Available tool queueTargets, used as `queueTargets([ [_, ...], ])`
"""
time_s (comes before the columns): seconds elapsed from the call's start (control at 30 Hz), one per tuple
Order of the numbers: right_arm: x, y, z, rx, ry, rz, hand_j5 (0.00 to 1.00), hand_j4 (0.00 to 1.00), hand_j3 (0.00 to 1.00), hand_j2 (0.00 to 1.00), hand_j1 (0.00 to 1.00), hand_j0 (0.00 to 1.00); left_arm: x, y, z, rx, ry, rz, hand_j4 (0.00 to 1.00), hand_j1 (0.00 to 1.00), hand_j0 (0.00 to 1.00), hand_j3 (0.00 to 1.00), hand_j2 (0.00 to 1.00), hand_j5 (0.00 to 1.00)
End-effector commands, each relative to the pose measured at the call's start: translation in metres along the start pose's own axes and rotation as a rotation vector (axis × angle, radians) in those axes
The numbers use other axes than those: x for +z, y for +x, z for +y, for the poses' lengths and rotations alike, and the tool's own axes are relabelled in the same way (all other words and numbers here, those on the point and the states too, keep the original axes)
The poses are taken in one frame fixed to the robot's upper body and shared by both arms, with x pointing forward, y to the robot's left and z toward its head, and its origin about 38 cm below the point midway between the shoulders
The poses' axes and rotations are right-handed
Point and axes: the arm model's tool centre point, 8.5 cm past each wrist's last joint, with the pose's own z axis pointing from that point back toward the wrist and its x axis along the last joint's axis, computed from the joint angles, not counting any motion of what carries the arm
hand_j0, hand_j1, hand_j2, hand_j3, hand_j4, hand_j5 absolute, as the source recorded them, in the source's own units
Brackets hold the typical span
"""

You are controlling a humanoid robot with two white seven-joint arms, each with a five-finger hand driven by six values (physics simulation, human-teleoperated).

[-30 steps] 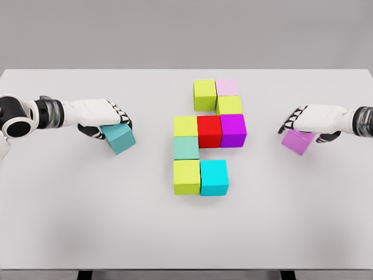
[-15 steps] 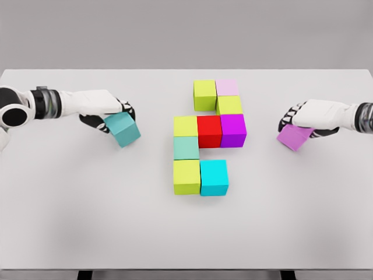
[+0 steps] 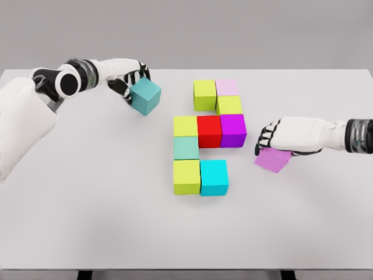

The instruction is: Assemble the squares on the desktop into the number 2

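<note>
Squares [image 3: 201, 137] sit clustered mid-table; the left hand [image 3: 129, 79] grips a teal cube [image 3: 145, 96] far left, the right hand [image 3: 285, 135] clasps a violet cube [image 3: 272, 159] right.

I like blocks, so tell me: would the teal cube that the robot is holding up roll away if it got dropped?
Probably not. The teal cube has flat faces and sharp corners, so it would likely tumble once and settle. It looks rigid, keeping its shape in the left hand fingers. It seems light, since one hand holds it up, tilted.
</note>
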Motion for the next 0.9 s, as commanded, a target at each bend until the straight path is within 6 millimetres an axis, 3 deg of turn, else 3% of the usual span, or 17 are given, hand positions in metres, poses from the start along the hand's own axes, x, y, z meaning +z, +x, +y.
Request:
queueTargets([
  [0.0,-0.004,0.020,-0.006,0.031,-0.001,-0.057,0.55,0.55,0.55,0.55,0.55,0.55,-0.011,0.013,-0.002,0.071,-0.004,0.040,0.47,0.47,0.47,0.47,0.47,0.47],
  [0.2,-0.012,0.029,-0.001,0.020,0.009,-0.097,0.56,0.56,0.56,0.56,0.56,0.56,-0.016,0.029,0.010,0.193,-0.003,0.057,0.47,0.47,0.47,0.47,0.47,0.47],
  [0.3,-0.015,0.032,0.002,0.017,0.017,-0.107,0.57,0.57,0.57,0.57,0.57,0.57,-0.028,0.032,0.010,0.252,-0.025,0.082,0.47,0.47,0.47,0.47,0.47,0.47],
  [0.33,-0.014,0.032,0.002,0.018,0.016,-0.106,0.61,0.61,0.61,0.61,0.61,0.61,-0.030,0.034,0.009,0.264,-0.029,0.080,0.47,0.47,0.47,0.47,0.47,0.47],
  [0.43,-0.014,0.031,0.000,0.020,0.014,-0.103,0.92,0.92,0.92,0.92,0.92,0.92,-0.034,0.036,0.007,0.301,-0.041,0.084,0.47,0.47,0.47,0.47,0.47,0.47],
  [0.5,-0.012,0.030,-0.001,0.023,0.013,-0.098,1.00,1.00,1.00,1.00,1.00,1.00,-0.035,0.037,0.003,0.346,-0.056,0.099,0.47,0.47,0.47,0.47,0.47,0.47],
  [0.7,-0.011,0.028,-0.006,0.017,-0.007,-0.098,1.00,1.00,1.00,1.00,1.00,1.00,-0.041,0.043,0.004,0.432,0.051,0.158,0.48,0.48,0.48,0.48,0.48,0.48],
  [0.77,0.007,0.013,-0.023,0.005,-0.077,-0.047,1.00,1.00,1.00,1.00,1.00,1.00,-0.042,0.042,0.005,0.438,0.091,0.181,0.49,0.49,0.49,0.49,0.49,0.49],
  [0.87,0.016,0.005,-0.025,0.002,-0.090,-0.015,1.00,1.00,1.00,1.00,1.00,1.00,-0.046,0.046,-0.001,0.444,0.120,0.185,0.49,0.49,0.49,0.49,0.49,0.49],
])
